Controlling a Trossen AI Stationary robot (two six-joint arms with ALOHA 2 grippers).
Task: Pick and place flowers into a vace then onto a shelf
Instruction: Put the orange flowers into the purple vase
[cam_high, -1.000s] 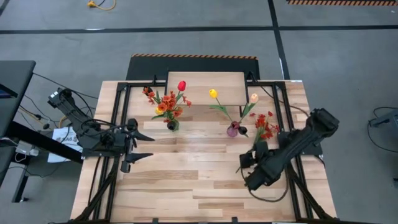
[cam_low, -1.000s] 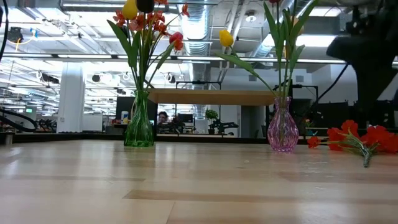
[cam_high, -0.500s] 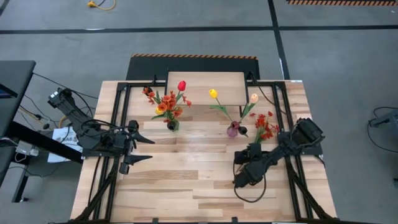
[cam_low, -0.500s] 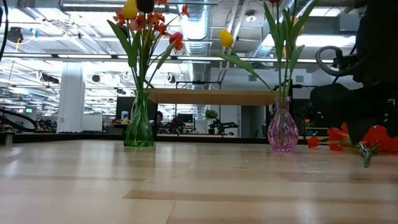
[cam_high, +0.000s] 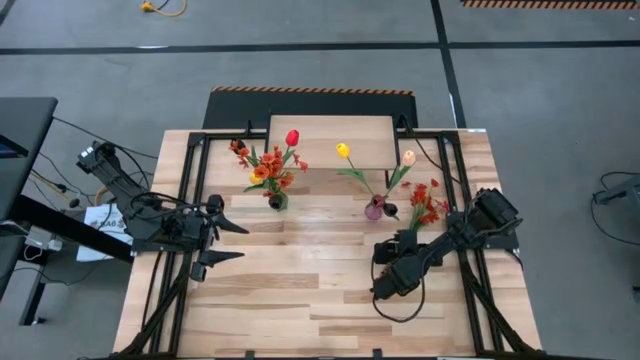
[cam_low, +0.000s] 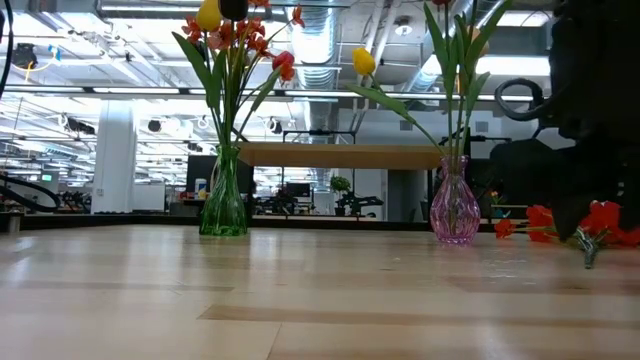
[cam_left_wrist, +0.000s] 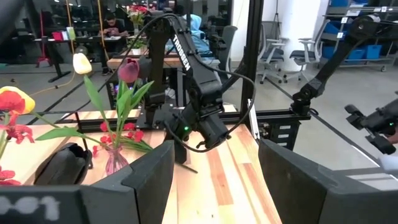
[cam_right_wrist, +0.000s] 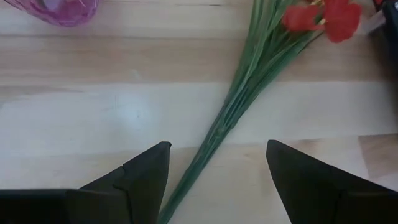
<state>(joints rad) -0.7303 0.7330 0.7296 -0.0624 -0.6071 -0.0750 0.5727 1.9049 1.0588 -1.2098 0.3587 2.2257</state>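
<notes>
The right gripper (cam_high: 392, 262) hangs low over the table (cam_high: 300, 300) near its right edge, jaws wide, with the stem of a loose red spray (cam_right_wrist: 249, 93) lying on the wood between the fingers (cam_right_wrist: 143, 171), untouched by either. The blossoms of that spray (cam_high: 428, 203) lie just right of the pink vase (cam_high: 374, 209), toward the back right of the table.

The pink vase holds a yellow tulip (cam_high: 343, 151), a cream tulip (cam_high: 408, 158) and a dark one (cam_left_wrist: 128, 70). The green vase (cam_low: 224, 205) stands to its left with a red tulip (cam_high: 292, 138) and red-orange blossoms (cam_high: 266, 168). Both vases stand on the table in front of the shelf (cam_high: 330, 130), which sits at the middle of the back edge.

The left gripper (cam_high: 222, 239) waits over the left side of the table, jaws wide and holding nothing.
</notes>
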